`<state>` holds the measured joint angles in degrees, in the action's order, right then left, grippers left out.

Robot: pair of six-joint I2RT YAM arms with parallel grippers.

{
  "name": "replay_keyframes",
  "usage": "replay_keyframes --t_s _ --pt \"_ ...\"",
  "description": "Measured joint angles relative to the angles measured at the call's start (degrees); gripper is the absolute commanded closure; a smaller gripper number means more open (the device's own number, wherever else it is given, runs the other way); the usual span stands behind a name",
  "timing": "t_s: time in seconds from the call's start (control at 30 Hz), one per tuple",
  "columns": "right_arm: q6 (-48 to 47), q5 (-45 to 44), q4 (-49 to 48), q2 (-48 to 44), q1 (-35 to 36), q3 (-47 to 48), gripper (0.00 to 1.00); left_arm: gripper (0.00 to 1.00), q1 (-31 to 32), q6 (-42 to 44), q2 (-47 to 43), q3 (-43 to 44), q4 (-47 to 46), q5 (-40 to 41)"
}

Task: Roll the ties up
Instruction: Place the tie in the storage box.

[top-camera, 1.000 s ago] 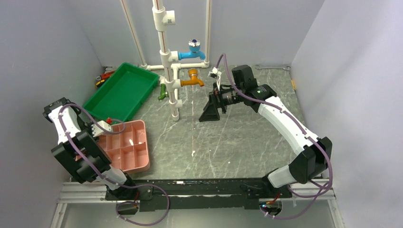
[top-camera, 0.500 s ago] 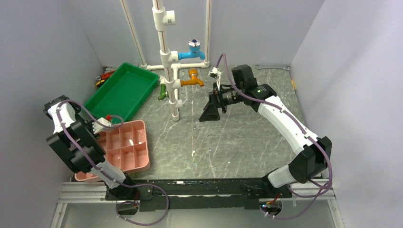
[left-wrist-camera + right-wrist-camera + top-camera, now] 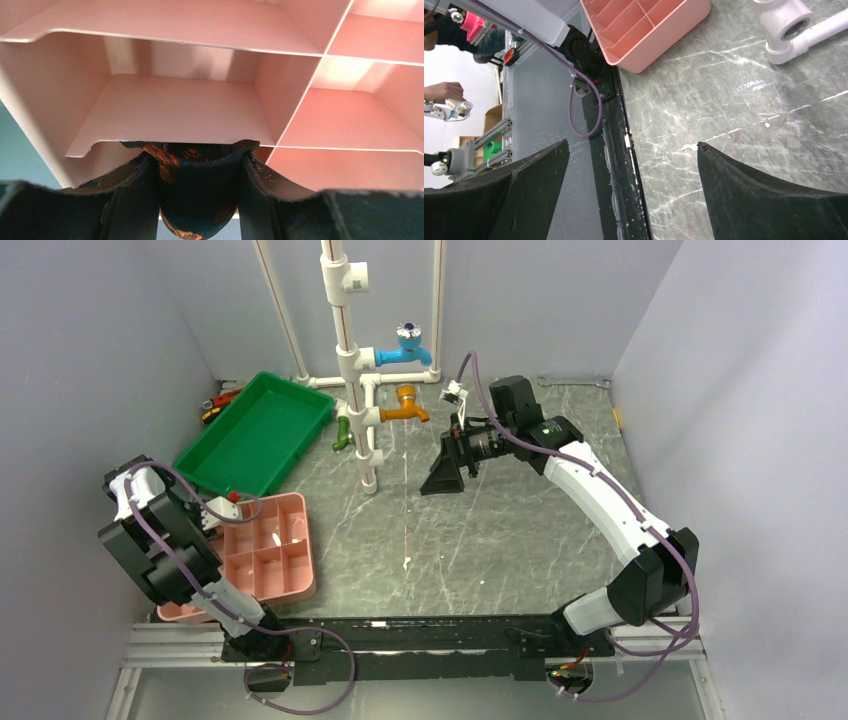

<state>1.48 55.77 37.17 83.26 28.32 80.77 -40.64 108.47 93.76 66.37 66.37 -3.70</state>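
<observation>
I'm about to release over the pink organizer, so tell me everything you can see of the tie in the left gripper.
The tie is near-black fabric with an orange-red pattern, bunched into a bundle; how neatly rolled, I cannot tell. The left gripper pinches it between its jaws, part showing below them. It hangs at a divider wall of the pink compartment organizer; contact unclear.

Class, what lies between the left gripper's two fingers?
The tie, black with orange pattern, held by the left gripper over the pink compartment tray; the left wrist view shows it.
</observation>
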Motion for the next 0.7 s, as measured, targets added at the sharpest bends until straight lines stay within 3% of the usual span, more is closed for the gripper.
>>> replay_keyframes --t_s 0.2,0.43,0.7 --pt "0.0 0.0 0.1 0.0 -0.3 0.0 0.00 0.91 -1.7 2.3 0.0 -1.8 -3.1 -2.2" --pt "-0.5 0.0 0.8 0.0 -0.4 0.1 0.00 0.76 -3.2 5.7 -1.9 -4.5 -6.5 -5.4" --pt "-1.3 0.0 1.4 0.0 -0.6 0.6 0.00 0.68 -0.2 4.4 -5.0 -8.3 -10.3 -5.4"
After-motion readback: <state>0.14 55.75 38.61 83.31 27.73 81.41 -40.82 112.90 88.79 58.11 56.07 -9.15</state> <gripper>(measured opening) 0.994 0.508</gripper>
